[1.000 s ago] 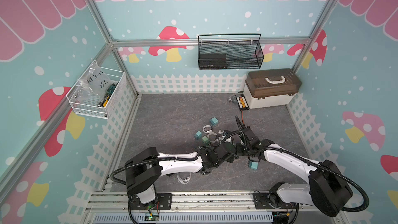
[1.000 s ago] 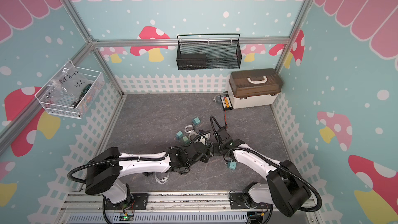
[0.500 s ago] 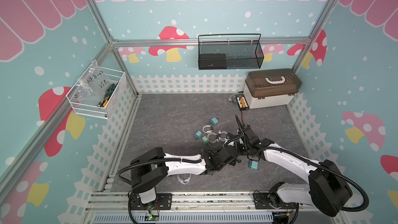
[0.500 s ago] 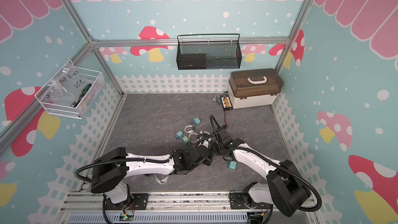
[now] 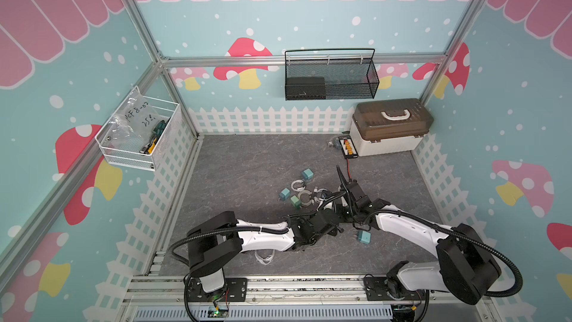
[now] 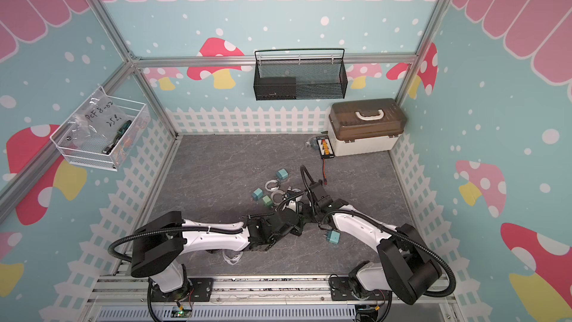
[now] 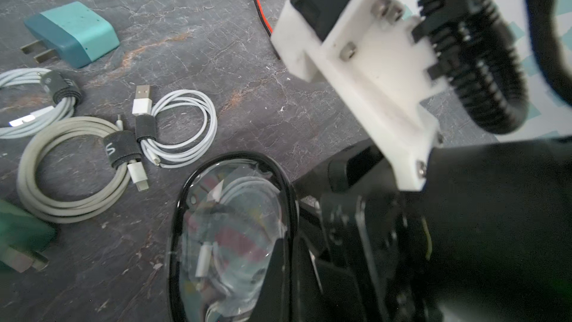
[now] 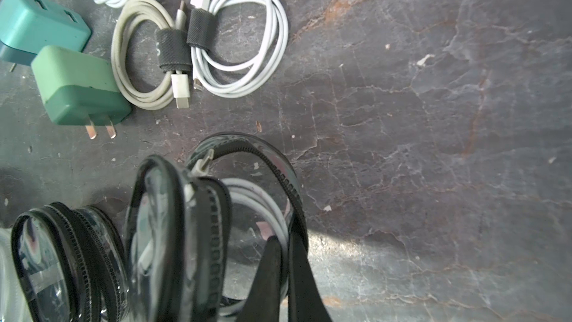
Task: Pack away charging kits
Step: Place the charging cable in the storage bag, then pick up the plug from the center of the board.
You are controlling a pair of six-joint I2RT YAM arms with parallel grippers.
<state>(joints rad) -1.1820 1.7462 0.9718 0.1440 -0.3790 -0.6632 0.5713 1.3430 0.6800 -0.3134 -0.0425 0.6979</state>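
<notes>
Filling the black-rimmed pouch (image 8: 161,227), cable (image 8: 257,209) inside, both jaws clench its rim; next, probably, one frees to fetch the green charger (image 8: 77,88) near it.

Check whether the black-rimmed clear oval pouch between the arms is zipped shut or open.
Open. The right wrist view shows the black-rimmed clear oval pouch with zipper halves gaping apart, a coiled white cable inside.
</notes>
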